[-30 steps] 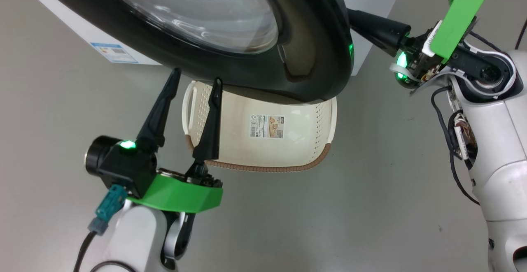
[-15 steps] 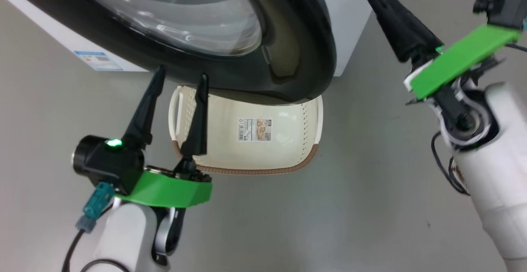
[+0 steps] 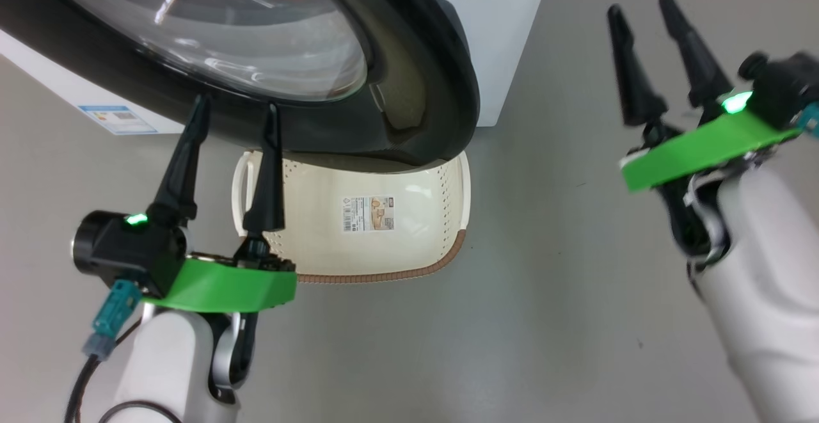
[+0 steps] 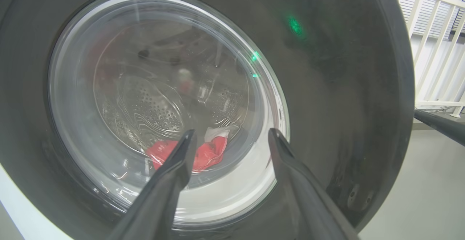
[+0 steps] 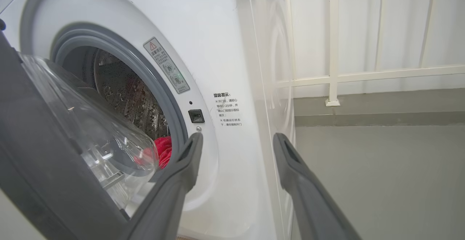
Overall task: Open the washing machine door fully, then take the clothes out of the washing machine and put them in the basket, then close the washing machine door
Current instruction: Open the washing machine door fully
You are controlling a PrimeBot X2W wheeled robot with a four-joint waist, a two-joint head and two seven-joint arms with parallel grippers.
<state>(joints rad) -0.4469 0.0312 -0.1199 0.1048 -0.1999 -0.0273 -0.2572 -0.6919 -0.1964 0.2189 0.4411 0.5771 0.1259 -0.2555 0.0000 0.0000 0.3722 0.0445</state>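
The washing machine door, black-rimmed with a bulging glass bowl, stands partly open over the cream basket on the floor. Red clothes lie inside the white washing machine, seen past the grey ring; they also show through the door's glass. My left gripper is open, its fingertips just in front of the door's lower rim. My right gripper is open and empty, off to the right of the door's free edge. The basket's far part is hidden under the door.
A white railing and a low grey kerb stand behind the machine on its right side. Grey floor stretches around the basket and between my arms. A blue sticker marks the machine's lower front.
My right gripper came off the door's edge, swung out to the right and opened its fingers. The head camera shifted, so the door and basket sit further left. Left gripper stays open.
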